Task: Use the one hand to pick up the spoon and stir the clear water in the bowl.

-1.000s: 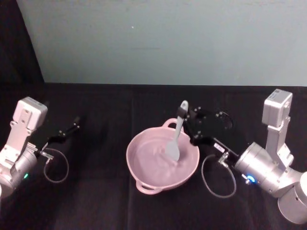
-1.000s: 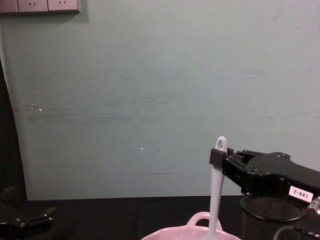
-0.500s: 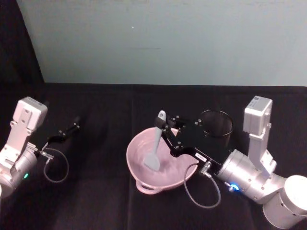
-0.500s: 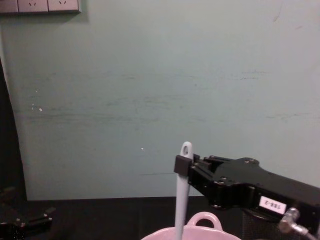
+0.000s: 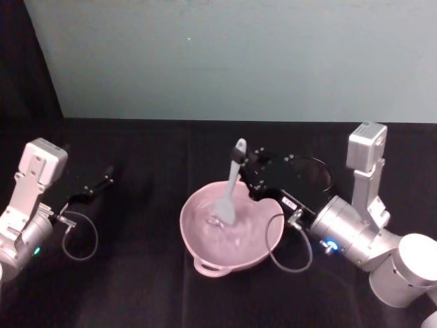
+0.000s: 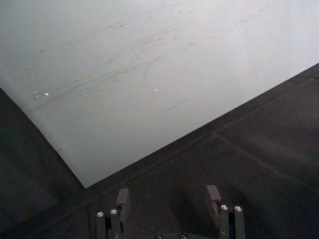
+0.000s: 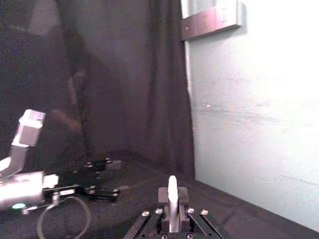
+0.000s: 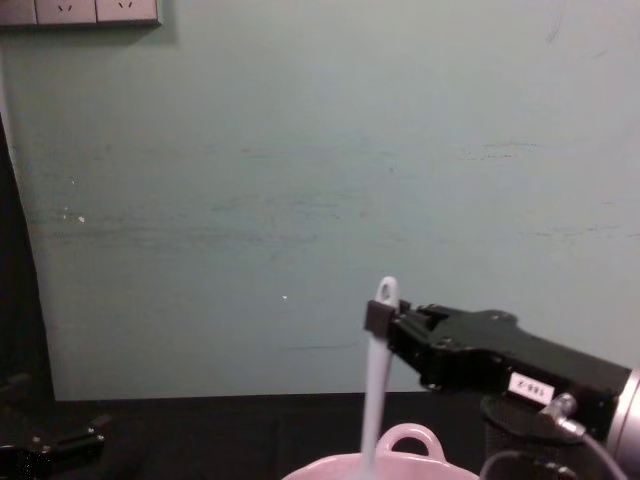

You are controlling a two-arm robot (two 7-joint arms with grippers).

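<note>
- While its blade dips into the pink bowl (image 5: 193, 225), the spoon (image 5: 231, 190) stands near upright, handle clamped in the right gripper (image 5: 242, 166)
- Left gripper (image 5: 106, 180) sits far left, jaws apart

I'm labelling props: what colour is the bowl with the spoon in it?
The bowl is pale pink and plain, with no pattern; the head view shows it best.

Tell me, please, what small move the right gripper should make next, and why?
Probably sweep the spoon in a small arc through the water. The right gripper is shut high on its handle, the spoon stands almost upright, and its blade is down in the bowl near the middle, off the rim. The left gripper sits open at the far left.
</note>
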